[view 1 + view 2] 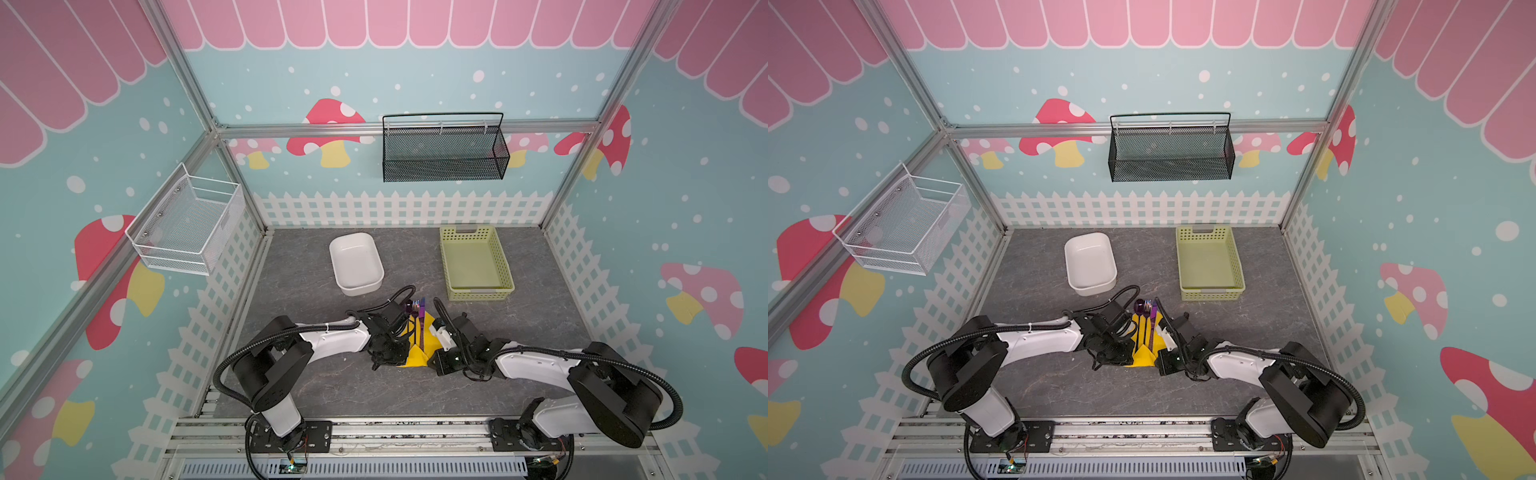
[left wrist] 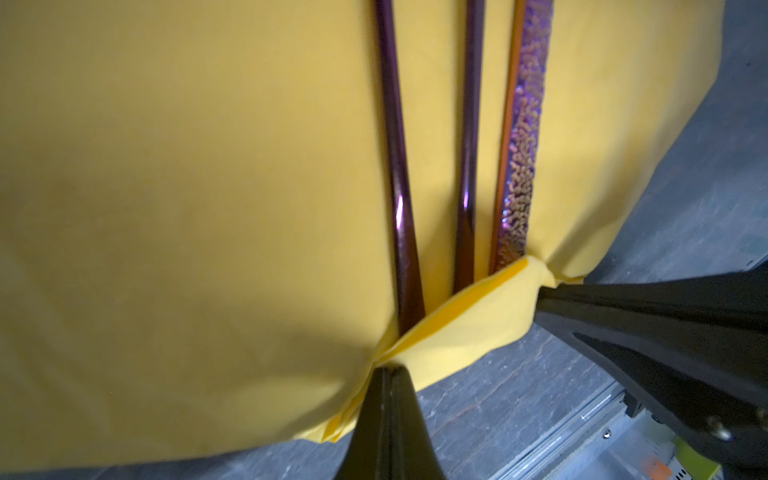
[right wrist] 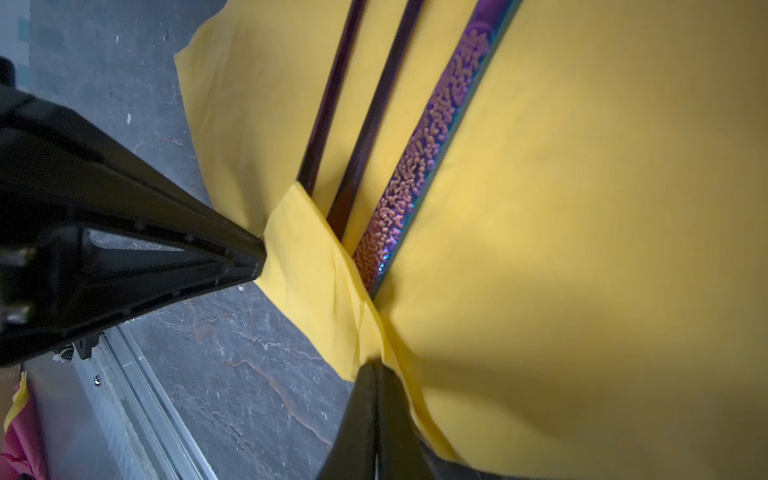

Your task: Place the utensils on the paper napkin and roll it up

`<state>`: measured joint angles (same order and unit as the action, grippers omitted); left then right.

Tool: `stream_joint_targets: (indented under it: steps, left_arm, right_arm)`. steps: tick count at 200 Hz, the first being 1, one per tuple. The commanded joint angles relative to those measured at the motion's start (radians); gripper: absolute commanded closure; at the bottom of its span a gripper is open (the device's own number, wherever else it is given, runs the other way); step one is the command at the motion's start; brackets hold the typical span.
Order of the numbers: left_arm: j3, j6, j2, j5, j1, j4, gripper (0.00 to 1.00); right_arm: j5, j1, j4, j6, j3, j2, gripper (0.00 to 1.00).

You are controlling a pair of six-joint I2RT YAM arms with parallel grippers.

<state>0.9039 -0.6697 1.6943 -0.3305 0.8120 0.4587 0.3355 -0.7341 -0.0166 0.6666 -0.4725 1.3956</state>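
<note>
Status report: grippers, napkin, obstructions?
Left gripper, right gripper both shut on near edge of thin yellow paper napkin. Three purple metal utensils lie on it. White rectangular dish, green perforated basket apart, behind.

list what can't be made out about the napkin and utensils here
Heads of the utensils: cut off by the frame edge in both wrist views.
Handle ends: under the folded flap of the paper napkin, both wrist views.
Napkin's sides, both top views: covered by the left arm and right arm.

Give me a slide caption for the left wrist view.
The left gripper and right gripper, both shut, pinch a fold of the paper napkin over the utensils.
</note>
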Motion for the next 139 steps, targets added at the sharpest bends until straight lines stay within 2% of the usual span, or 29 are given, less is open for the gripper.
stream_joint_targets:
  steps: [1,139]
  left_arm:
    - [-0.011,0.019,0.009,0.039,-0.013,0.076,1.00]
    - [-0.056,0.089,-0.036,0.093,-0.056,0.174,1.00]
  right_arm:
    - [-0.035,0.010,0.055,0.012,0.037,0.037,0.94]
    - [-0.032,0.029,0.066,0.013,0.041,0.047,0.95]
